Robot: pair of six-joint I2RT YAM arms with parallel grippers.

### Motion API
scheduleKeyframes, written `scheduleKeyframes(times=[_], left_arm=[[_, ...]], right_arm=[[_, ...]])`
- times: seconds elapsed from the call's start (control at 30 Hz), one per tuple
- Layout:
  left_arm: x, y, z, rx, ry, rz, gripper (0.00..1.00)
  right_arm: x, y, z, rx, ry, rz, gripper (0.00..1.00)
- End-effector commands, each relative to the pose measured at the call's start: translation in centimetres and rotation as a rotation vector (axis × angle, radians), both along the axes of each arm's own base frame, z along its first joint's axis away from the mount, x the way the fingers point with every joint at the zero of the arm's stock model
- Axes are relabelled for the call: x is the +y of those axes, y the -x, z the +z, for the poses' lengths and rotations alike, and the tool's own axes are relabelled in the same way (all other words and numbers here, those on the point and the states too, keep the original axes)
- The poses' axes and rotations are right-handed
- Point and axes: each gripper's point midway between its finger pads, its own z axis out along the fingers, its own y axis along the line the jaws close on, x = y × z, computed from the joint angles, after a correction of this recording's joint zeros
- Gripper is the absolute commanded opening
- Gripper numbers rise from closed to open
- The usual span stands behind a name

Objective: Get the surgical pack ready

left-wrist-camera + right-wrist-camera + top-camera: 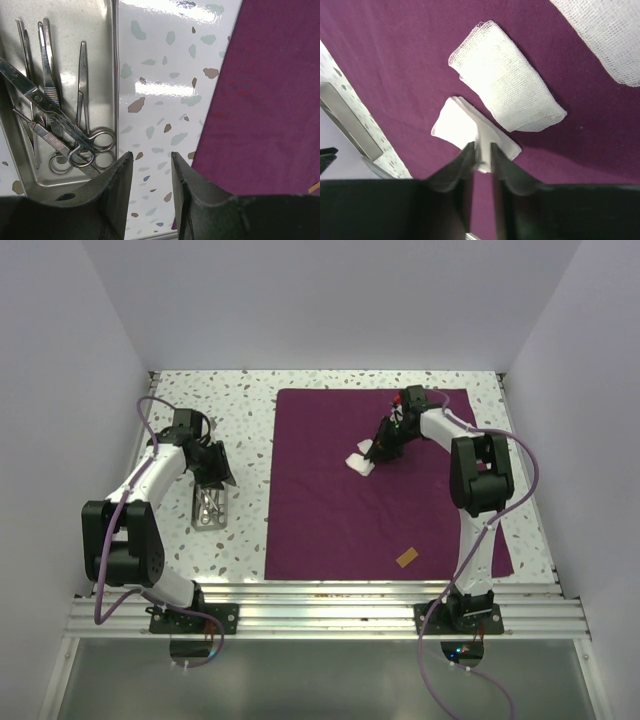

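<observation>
Surgical pack only partly assembled. Right gripper [481,150] narrow, nipping a raised fold of the small folded gauze square [455,125]; hard to tell whether clamped firmly or gone slack. Otherwise lying flat on the purple cloth [395,40], touching a larger gauze pad [505,90] just behind, with a third gauze strip [605,40] at the far corner of the right wrist view. Left gripper [152,165] partly parted, holding nothing, hanging over bare table [160,75] between the steel tray [70,20] and the cloth edge. In the tray, scissors and forceps [65,130] heaped crosswise, off the cloth and well apart from the gauze. Near the cloth's front edge, an orange tab [406,558], no part of the pack.

Likely trouble from here: loose weave catching on a fingertip and riding up on withdrawal, unfolding the square or dragging it over its neighbour. Also to guard against: rucking the fabric and scattering the gauze by sliding the tray onto the cloth; lifting several tangled instruments at once by their interlocked ring handles.
</observation>
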Motion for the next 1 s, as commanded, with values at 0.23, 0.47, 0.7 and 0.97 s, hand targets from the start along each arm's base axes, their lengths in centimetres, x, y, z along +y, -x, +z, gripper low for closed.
scheduleKeyframes(times=[0.23, 0.47, 0.7, 0.97], left_arm=[[-0.3, -1.6, 1.3, -0.064, 0.016, -0.028, 0.4], [-0.5, -1.4, 1.2, -0.059, 0.023, -0.034, 0.4], [-0.5, -1.2, 1.3, -0.061, 0.022, -0.035, 0.4], [-0.5, -1.2, 1.2, -0.062, 0.021, -0.039, 0.4]], right_arm=[[-2.2, 1.3, 3.3, -0.036, 0.108, 0.022, 0.69], [-1.1, 1.6, 2.4, -0.032, 0.034, -0.02, 0.64], [-0.1, 1.6, 1.7, -0.016, 0.0, -0.044, 0.57], [0.7, 1.1, 0.7, 0.01, -0.031, -0.075, 0.53]])
